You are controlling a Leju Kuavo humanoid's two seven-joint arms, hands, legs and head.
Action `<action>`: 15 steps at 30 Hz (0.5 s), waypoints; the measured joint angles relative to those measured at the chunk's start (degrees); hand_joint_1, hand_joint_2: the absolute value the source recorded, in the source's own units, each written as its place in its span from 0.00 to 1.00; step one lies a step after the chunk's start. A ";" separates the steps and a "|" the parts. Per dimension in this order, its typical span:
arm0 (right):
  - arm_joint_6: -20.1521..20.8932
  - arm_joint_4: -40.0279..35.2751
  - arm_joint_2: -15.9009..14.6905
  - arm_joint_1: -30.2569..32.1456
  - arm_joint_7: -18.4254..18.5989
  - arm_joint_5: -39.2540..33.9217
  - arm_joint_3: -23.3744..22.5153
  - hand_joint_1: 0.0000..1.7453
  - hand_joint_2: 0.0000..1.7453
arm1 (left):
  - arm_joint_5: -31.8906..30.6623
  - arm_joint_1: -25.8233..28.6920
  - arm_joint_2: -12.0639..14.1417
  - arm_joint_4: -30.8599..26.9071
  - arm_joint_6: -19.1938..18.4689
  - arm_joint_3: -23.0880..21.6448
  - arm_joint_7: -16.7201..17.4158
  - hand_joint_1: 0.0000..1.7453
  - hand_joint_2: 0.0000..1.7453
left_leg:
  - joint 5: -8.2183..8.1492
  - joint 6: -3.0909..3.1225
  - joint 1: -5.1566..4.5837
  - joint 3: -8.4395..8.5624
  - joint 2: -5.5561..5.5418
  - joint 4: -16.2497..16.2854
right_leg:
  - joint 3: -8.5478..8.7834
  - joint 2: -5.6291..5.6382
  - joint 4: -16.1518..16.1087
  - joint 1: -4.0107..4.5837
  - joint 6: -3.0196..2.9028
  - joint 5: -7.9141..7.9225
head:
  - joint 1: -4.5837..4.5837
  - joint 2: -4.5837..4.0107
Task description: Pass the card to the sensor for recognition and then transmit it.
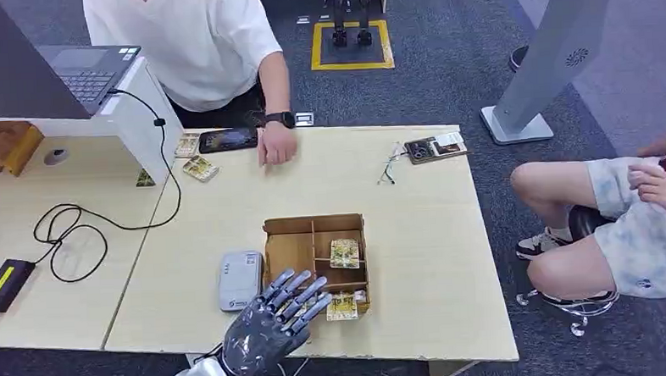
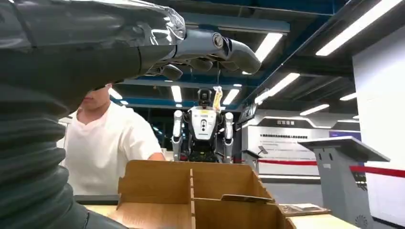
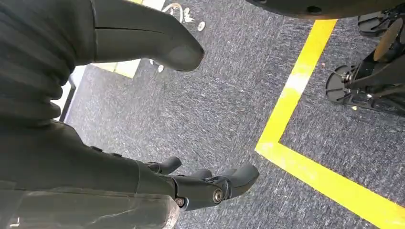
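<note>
Left hand point(image 1: 276, 322) hovers over the near-left corner of the box point(image 1: 291, 237), fingers spread, holding nothing. One card point(image 1: 344, 253) lies in the box's right middle compartment; another card point(image 1: 342, 306) in the near one. Sensor point(image 1: 239, 279) sits on the table point(image 1: 417, 252) just left of the box. Right hand point(image 3: 191, 183) hangs over carpet, fingers apart, empty.

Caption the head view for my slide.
Left hand open beside the card box, sensor next to it.

Left hand point(image 1: 272, 324) raised, fingers spread, empty; right hand point(image 3: 200, 183) hangs open.
</note>
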 joint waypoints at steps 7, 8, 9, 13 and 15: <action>-0.09 0.00 -0.13 -0.03 0.02 0.00 0.00 0.00 1.00 | -5.55 -2.13 -0.02 2.16 0.00 -2.56 8.02 0.00 1.00 | 0.00 0.00 0.00 0.00 -0.01 0.00 | 0.00 -0.01 0.00 0.00 0.00 0.00 | 0.02 0.00; -0.09 0.00 -0.15 -0.03 0.02 0.00 0.00 0.00 1.00 | -6.66 -2.66 -0.02 2.84 0.00 -3.12 9.85 0.00 1.00 | 0.00 0.00 0.00 0.00 -0.01 0.00 | 0.00 -0.01 0.00 0.00 0.00 0.00 | 0.00 0.00; -0.09 0.00 -0.18 -0.03 0.02 0.00 0.00 0.00 1.00 | -7.73 -3.25 -0.02 3.60 0.00 -3.71 11.62 0.00 1.00 | 0.00 0.00 0.00 0.00 -0.01 0.00 | 0.01 -0.01 0.00 0.00 0.00 0.00 | 0.02 0.00; -0.09 0.00 -0.20 -0.02 0.11 -0.04 -0.02 0.00 1.00 | -10.79 -5.26 0.00 7.14 0.00 -6.23 19.45 0.00 1.00 | 0.00 0.00 0.00 0.01 0.00 0.00 | 0.01 0.00 0.00 0.00 0.00 0.01 | 0.00 0.00; -0.09 0.00 -0.20 0.00 0.11 -0.17 -0.04 0.00 1.00 | -11.28 -5.93 -0.02 8.66 0.00 -6.71 21.32 0.00 1.00 | 0.00 0.00 0.00 0.01 0.00 0.00 | 0.00 0.00 0.00 0.00 0.00 0.01 | 0.00 0.00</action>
